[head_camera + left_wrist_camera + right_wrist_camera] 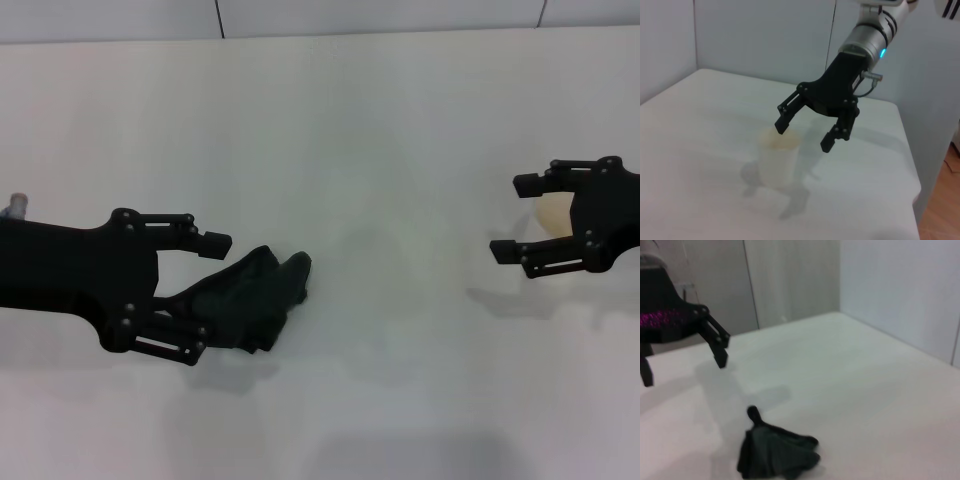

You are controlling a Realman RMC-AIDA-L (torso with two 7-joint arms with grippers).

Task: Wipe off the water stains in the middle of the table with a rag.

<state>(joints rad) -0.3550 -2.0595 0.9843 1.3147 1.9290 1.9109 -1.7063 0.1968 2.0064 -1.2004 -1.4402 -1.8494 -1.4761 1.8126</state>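
Rag (pixel 255 298) lies crumpled on the counter (pixel 380 150), below the spread fingers of your left pincer (pixel 208 297), ungripped. Right pincer (pixel 518 218) hovers wide open above a translucent cup (pixel 778 157). No readable markings.

A dark green-black rag (pixel 250 295) lies on a plain white desk (pixel 380 150). Both end effectors, left (pixel 205 295) and right (pixel 512 218), are black. The cup (pixel 779 157) is translucent white.

Soft, matt cloth rag (pixel 250 300); smooth white table (pixel 380 130); translucent plastic cup (pixel 779 157).
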